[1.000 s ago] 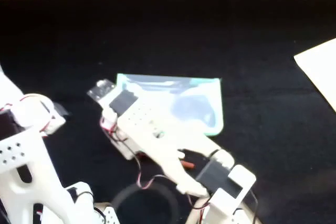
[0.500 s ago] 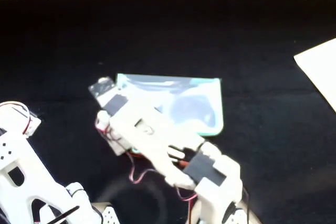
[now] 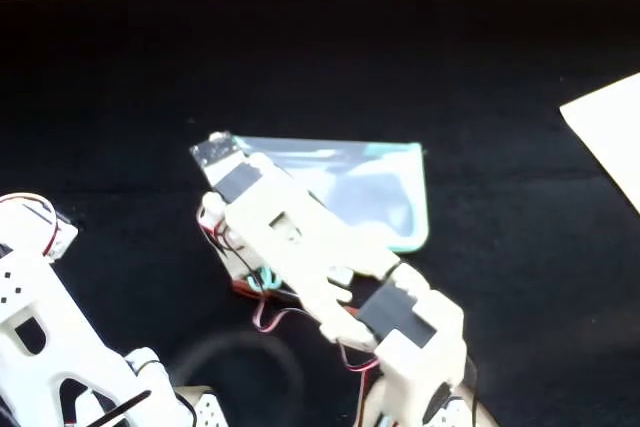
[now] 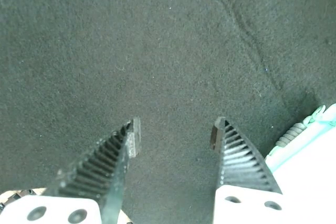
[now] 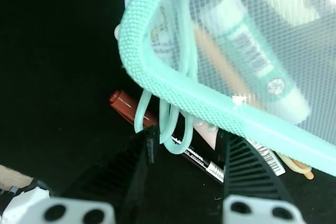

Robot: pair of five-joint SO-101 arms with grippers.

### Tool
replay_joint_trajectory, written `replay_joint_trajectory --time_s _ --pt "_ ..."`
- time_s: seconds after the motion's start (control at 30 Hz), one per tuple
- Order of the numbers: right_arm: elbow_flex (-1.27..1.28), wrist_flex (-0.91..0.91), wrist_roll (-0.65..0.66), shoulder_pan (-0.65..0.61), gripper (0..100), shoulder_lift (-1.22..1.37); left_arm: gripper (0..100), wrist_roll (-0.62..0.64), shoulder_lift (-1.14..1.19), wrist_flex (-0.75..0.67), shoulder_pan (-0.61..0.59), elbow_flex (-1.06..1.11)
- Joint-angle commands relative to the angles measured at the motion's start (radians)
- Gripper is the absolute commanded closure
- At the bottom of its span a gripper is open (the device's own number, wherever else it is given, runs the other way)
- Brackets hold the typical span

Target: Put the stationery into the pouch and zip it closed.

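We saw the right gripper (image 5: 188,142) parted at the pouch (image 3: 370,192) corner, teal loops (image 5: 138,114) hanging between its jaws and a brown marker (image 5: 123,102) just past that corner. The pouch lay flat mid-table. Our left gripper (image 4: 176,132) hung open and empty over black cloth (image 4: 157,35).

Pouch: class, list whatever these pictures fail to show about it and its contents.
High view: the right arm covers the pouch's left part; whether it is zipped is hidden.
Right wrist view: cord loops and the fingers cover part of the marker; items behind the mesh are blurred.
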Motion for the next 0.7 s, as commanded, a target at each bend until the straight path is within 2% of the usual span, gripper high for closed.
replay_joint_trajectory --time_s 0.0,0.17,0.57,0.67 --pt "-0.033 -0.031 -0.008 0.005 81.1 -0.002 77 0.002 0.002 -0.015 -0.004 -0.002" --pt "0.002 -0.082 -0.008 -0.041 81.1 0.027 77 0.002 0.002 -0.015 -0.005 -0.002" --pt "0.033 -0.134 -0.008 -0.012 81.5 0.142 77 0.002 0.001 -0.044 -0.005 0.062" --pt "0.033 -0.136 -0.006 -0.013 87.2 0.142 77 0.002 -0.002 -0.074 -0.005 0.085"
